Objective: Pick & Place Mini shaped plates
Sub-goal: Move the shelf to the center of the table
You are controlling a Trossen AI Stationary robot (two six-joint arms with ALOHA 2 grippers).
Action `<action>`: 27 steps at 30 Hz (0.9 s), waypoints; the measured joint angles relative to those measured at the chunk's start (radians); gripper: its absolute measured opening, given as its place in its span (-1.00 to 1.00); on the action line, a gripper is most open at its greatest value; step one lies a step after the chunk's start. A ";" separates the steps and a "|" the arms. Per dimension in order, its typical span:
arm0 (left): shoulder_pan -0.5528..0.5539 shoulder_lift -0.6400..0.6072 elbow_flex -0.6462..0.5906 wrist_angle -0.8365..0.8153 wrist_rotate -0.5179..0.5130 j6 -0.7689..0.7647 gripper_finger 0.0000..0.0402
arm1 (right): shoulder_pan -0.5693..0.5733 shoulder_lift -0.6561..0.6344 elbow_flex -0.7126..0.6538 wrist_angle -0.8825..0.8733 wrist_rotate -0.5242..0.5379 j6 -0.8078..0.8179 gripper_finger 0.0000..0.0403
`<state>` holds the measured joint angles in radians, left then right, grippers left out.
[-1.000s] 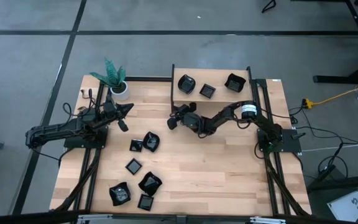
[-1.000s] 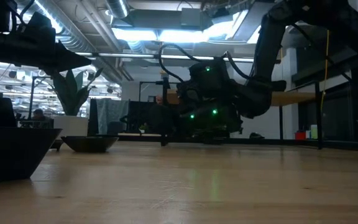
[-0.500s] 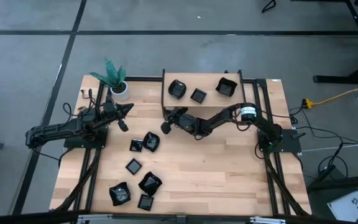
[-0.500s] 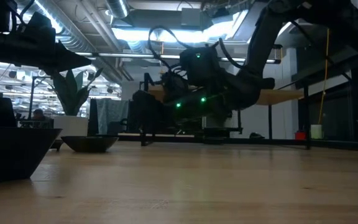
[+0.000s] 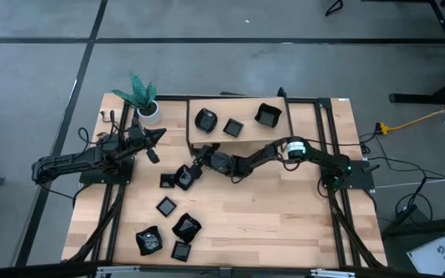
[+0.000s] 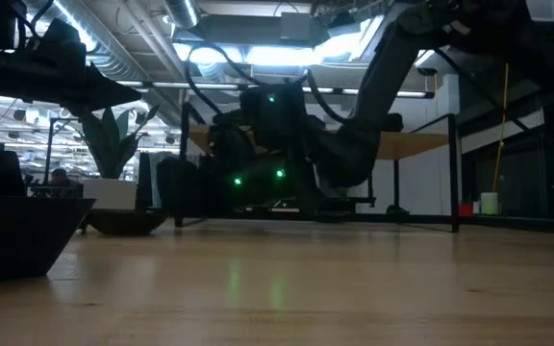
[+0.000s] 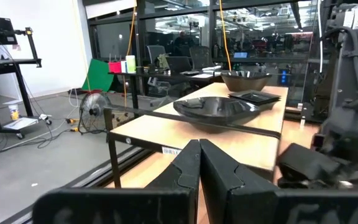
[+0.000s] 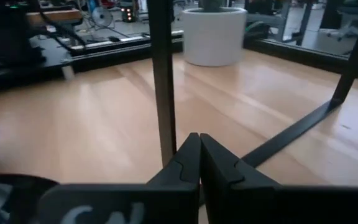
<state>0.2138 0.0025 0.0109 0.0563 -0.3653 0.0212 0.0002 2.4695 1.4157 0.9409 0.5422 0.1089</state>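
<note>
On the bench mid-left, loose plates (image 5: 178, 179) sit just beside the right claw (image 5: 198, 164), pressed together and empty, nearer than the left claw (image 5: 152, 154), also shut; three plates on the rack (image 5: 238, 133).

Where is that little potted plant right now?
In the high view, the potted plant stands at the table's far left corner, just beyond the left arm's tool.

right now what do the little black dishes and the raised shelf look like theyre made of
The mini shaped plates look like glazed ceramic or hard plastic: glossy black with pale reflections; which one, I cannot tell. The raised shelf appears to be a light wood board with visible grain on a thin black frame, probably metal.
</note>
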 joint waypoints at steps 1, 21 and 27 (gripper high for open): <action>0.000 0.000 0.000 0.000 0.000 0.000 -0.98 | 0.006 0.000 0.009 0.000 -0.001 -0.017 -0.99; 0.000 0.000 0.000 0.000 0.000 0.000 -0.98 | 0.042 0.000 0.077 -0.002 -0.083 -0.071 -0.99; 0.000 0.000 0.000 0.000 0.000 0.000 -0.98 | 0.048 0.000 0.077 0.001 -0.142 -0.068 -0.99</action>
<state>0.2139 0.0025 0.0110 0.0563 -0.3653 0.0212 0.0482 2.4699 1.4929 0.9420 0.3998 0.0406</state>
